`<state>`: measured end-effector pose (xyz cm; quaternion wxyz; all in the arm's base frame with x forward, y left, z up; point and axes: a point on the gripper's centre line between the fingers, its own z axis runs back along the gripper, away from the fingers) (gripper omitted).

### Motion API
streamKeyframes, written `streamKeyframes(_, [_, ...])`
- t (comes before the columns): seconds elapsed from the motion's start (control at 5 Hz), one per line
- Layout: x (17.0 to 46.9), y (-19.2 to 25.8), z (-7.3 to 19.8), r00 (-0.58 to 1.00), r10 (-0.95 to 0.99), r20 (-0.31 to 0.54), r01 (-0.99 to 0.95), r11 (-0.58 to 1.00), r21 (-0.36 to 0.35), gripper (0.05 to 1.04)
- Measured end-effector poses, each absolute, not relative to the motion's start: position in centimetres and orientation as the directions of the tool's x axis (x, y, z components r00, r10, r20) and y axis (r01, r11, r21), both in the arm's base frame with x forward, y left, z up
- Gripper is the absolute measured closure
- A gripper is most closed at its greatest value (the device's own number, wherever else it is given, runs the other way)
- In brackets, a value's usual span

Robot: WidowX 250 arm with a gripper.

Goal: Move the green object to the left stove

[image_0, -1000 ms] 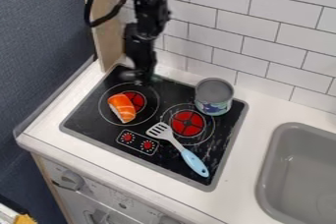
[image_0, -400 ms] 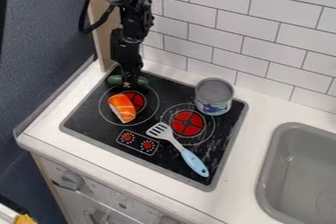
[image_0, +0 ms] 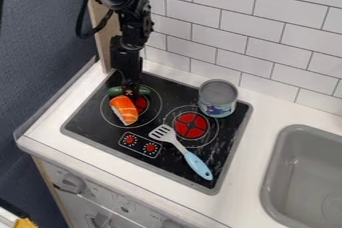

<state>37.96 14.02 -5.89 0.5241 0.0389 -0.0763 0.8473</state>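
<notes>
One long green object (image_0: 115,91) shows on both sides of the black gripper (image_0: 129,91), at the far part of the left burner (image_0: 141,104), just behind one piece of orange-and-white sushi (image_0: 123,110); whether the jaws are apart or closed on it, I cannot tell. One can (image_0: 218,98) stands behind the right burner (image_0: 191,125); one blue-handled spatula (image_0: 198,165) lies in front.

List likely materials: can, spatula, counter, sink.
Can: probably metal, dull grey top, printed band round the side. Spatula: head looks like grey plastic or metal, can't tell which; handle likely smooth plastic, evenly light blue. Counter: white, smooth, maybe laminate. Sink: matte grey, no mirror-like shine, so likely moulded plastic.
</notes>
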Motion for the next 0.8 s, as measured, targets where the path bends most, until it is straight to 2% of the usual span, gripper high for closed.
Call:
streamKeyframes(0.2, [38.3,13.9,-4.7,-0.442,0.888,0.127,-0.896,-0.430,-0.116,0.077])
streamKeyframes(0.8, [38.0,13.4,-0.7,-0.435,0.895,0.097,-0.889,-0.411,-0.200,0.083])
